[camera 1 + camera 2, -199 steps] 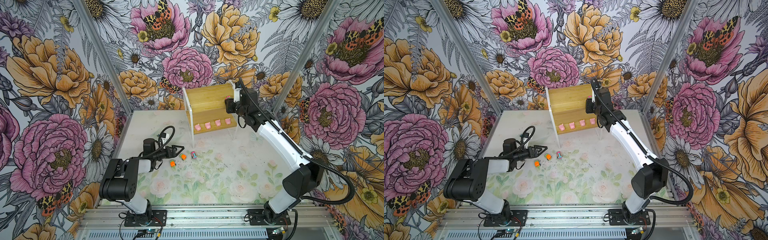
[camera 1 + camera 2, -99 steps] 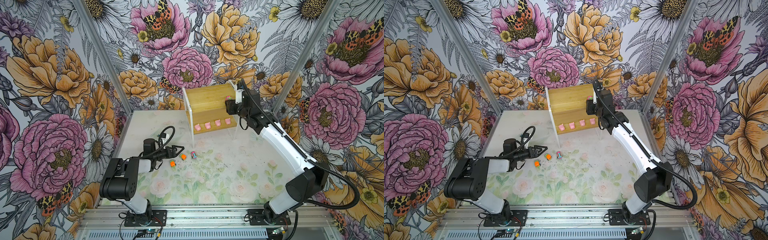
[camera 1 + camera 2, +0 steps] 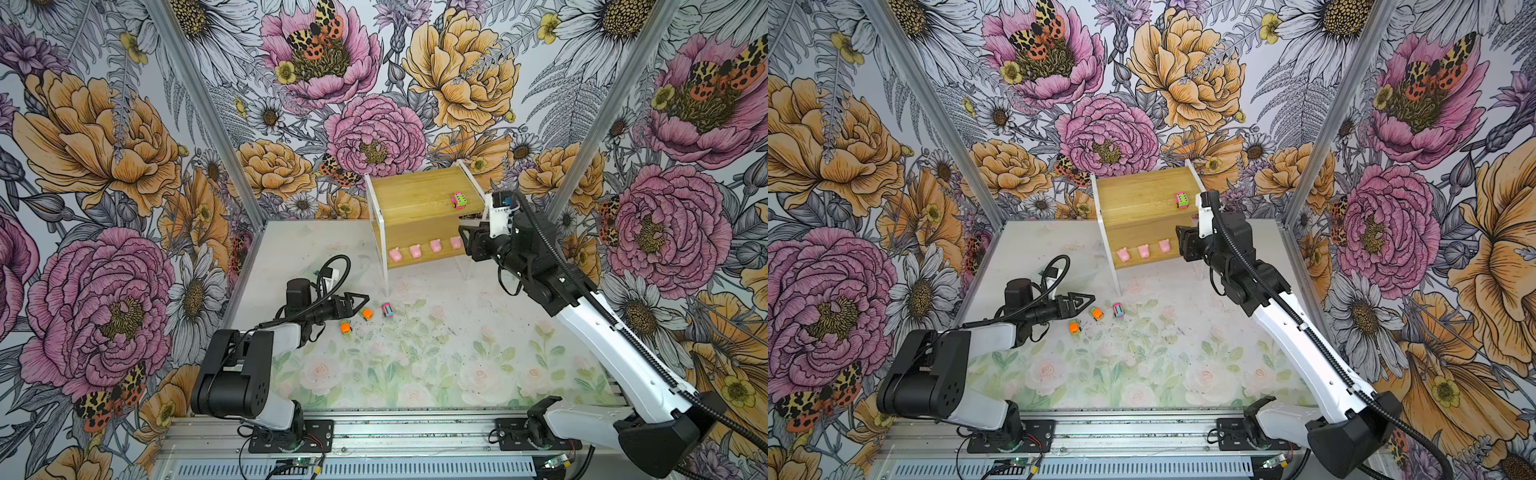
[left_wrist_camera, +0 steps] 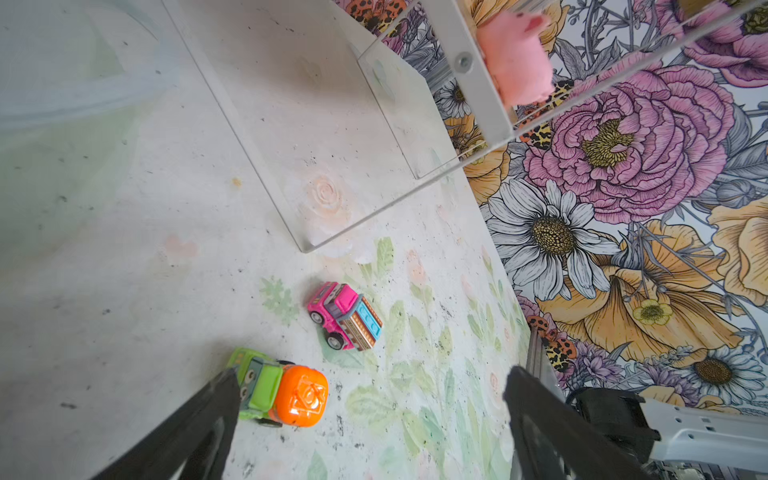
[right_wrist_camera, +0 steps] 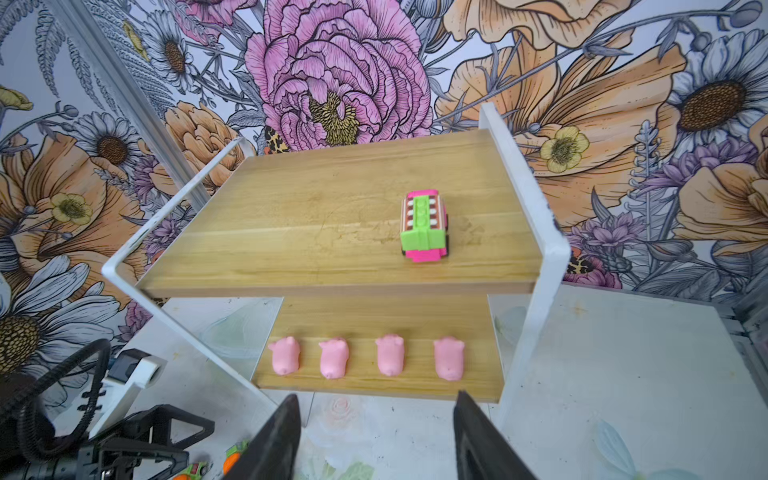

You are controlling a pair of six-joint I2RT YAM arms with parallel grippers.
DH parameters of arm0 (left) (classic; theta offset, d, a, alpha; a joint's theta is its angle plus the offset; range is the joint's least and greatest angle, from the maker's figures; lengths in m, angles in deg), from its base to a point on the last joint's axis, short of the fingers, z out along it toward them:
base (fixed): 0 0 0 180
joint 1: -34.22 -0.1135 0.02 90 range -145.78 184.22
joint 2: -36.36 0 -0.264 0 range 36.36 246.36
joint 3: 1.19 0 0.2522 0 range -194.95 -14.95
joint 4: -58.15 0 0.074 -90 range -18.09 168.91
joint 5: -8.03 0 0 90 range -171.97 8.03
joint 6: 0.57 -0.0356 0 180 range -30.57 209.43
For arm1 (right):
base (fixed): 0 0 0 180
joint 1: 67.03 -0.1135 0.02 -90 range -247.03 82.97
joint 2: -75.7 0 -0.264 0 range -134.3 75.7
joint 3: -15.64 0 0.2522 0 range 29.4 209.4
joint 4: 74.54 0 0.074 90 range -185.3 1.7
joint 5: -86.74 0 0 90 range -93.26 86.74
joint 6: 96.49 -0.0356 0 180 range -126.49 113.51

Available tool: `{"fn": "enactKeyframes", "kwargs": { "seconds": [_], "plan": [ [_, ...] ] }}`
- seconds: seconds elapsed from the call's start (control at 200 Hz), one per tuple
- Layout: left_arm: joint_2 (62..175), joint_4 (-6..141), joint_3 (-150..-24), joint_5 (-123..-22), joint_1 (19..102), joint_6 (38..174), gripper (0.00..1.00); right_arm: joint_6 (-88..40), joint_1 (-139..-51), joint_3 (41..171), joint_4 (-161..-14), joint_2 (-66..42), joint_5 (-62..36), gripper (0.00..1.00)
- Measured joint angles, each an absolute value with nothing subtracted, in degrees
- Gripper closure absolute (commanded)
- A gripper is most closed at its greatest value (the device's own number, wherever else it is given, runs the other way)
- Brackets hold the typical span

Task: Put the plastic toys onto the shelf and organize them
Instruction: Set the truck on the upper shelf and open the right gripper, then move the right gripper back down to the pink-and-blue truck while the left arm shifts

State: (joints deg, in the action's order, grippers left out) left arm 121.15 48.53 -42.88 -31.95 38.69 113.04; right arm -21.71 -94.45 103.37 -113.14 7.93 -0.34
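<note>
The shelf (image 3: pixel 419 195) stands at the back of the table. A pink car with a green top (image 3: pixel 458 200) (image 5: pixel 424 226) sits on its upper board. Four pink pigs (image 5: pixel 365 357) stand in a row on the lower board. My right gripper (image 3: pixel 464 237) (image 5: pixel 376 397) hovers open and empty in front of the shelf's right end. In one top view it hides the rightmost pig. On the table lie two orange-and-green cars (image 3: pixel 366 313) (image 3: pixel 345 327) and a pink car with a turquoise top (image 3: pixel 387 309) (image 4: pixel 345 316). My left gripper (image 3: pixel 365 297) (image 4: pixel 372 374) is open low over them, with one car (image 4: pixel 282 395) beside one finger.
Flowered walls close in the table at the back and both sides. A metal rail (image 3: pixel 395 432) with both arm bases runs along the front edge.
My right gripper opened, left the pink car with the green top on the upper board, and drew back from it. The left arm has barely moved.
</note>
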Motion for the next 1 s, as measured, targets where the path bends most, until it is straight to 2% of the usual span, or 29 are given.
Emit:
{"fn": "enactKeyframes", "kwargs": {
  "seconds": [0.155,0.38,0.731,1.001],
  "plan": [
    [119.27,49.49,-41.21,-32.28,39.80,113.09,0.01,-23.28,-98.99,94.28,-111.35,11.12,0.38,0.42],
    [111.52,51.24,-37.43,-35.64,40.46,113.33,0.01,-27.09,-106.21,80.88,-105.03,8.43,1.56,0.42],
    [104.22,56.77,-36.23,-40.89,43.10,113.81,0.01,-29.23,-114.36,78.46,-90.61,-6.43,4.31,0.41],
    [91.69,65.91,-34.90,-47.75,44.35,117.24,0.01,-31.55,-116.20,78.41,-85.12,-16.42,4.68,0.40]
  ]
}}
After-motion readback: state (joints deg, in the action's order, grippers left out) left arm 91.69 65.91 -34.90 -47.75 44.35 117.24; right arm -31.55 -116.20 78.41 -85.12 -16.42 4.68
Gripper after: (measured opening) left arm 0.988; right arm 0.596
